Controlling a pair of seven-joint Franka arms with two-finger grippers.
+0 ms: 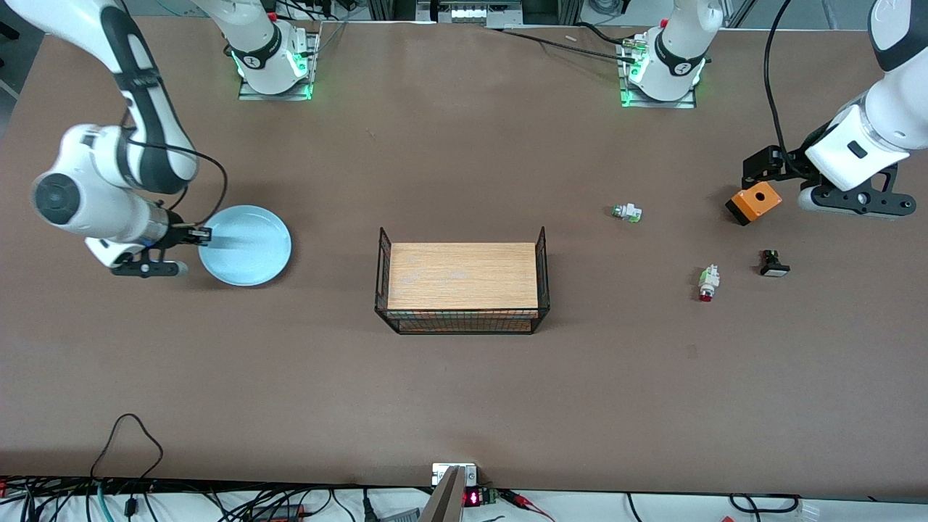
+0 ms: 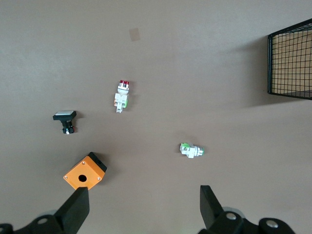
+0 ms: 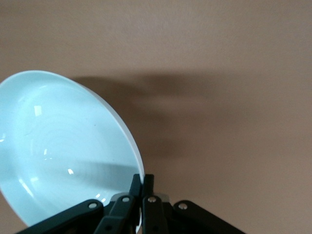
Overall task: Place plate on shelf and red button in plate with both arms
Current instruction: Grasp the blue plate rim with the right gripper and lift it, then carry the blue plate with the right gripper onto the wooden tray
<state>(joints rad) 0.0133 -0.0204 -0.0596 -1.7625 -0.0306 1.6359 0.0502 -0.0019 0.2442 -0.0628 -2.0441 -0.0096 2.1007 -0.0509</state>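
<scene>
The right hand (image 1: 194, 234) pinches the plate (image 1: 246, 245) by its rim for carrying, well apart from the basket (image 1: 462, 322), while the left hand (image 2: 144, 207) hangs wide open, empty, over the table near the red button (image 1: 707, 282), ready to take it.

Two glossy white arms – black joint bands, black cables, green-lit bases – black two-finger hands

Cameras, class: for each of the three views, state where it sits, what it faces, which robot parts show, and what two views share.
Front view: high across the table, facing both bases; both arms show, plus the basket.
Left wrist view: looks down past the open left gripper at the red button.
Right wrist view: along the right gripper, shut on the plate rim.
Shared: the front view also shows the red button and plate.
</scene>
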